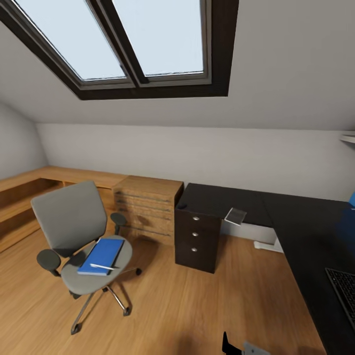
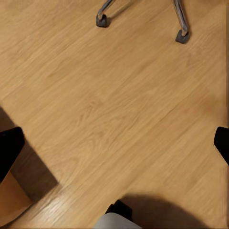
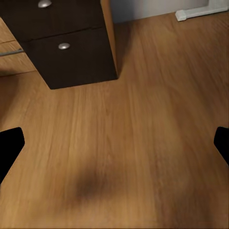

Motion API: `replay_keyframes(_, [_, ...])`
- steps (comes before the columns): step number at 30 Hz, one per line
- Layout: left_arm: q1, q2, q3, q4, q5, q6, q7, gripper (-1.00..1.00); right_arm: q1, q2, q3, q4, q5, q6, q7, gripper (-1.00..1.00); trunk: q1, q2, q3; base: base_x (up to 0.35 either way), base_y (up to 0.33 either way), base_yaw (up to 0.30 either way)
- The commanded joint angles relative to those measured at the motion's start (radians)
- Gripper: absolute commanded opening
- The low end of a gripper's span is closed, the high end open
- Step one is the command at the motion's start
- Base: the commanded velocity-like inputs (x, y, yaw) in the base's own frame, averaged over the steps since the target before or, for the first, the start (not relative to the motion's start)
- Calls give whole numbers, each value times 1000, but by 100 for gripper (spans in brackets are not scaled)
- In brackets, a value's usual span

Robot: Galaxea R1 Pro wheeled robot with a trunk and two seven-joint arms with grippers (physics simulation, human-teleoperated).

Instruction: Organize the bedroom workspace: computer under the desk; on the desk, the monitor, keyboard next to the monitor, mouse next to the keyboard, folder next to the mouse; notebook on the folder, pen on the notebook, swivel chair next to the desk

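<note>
The desk (image 1: 296, 217) lies ahead and to the right of the robot, the swivel chair (image 1: 81, 236) ahead and to the left, so it is nearer to the left gripper (image 2: 114, 143). On its seat lies the folder (image 1: 102, 255), its long axis pointing away toward the chair back, with the pen (image 1: 103, 266) across its near end. Both the left gripper and the right gripper (image 3: 114, 143) hang over bare floor, fingers spread, holding nothing.

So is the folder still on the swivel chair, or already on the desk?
On the chair. The folder lies flat on the swivel chair seat with the pen on it; the desk stands apart.
</note>
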Motion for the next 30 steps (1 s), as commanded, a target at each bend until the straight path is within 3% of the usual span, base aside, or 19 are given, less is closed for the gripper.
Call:
replay_keyframes(1, [-1, 2, -6, -2, 11, -8, 4, 100, -1, 0, 3, 0, 1, -2, -6, 100, -3, 6, 2, 331, 0, 0])
replay_keyframes(21, [-1, -4, -8, -2, 11, -7, 3, 100, -1, 0, 4, 0, 2, -9, -5, 100, -80, 146, 65, 331, 0, 0])
replay_keyframes(30, [-1, -6, -9, -2, 8, -7, 2, 100, -1, 1, 5, 0, 3, -9, -5, 100, -80, 146, 65, 332, 0, 0])
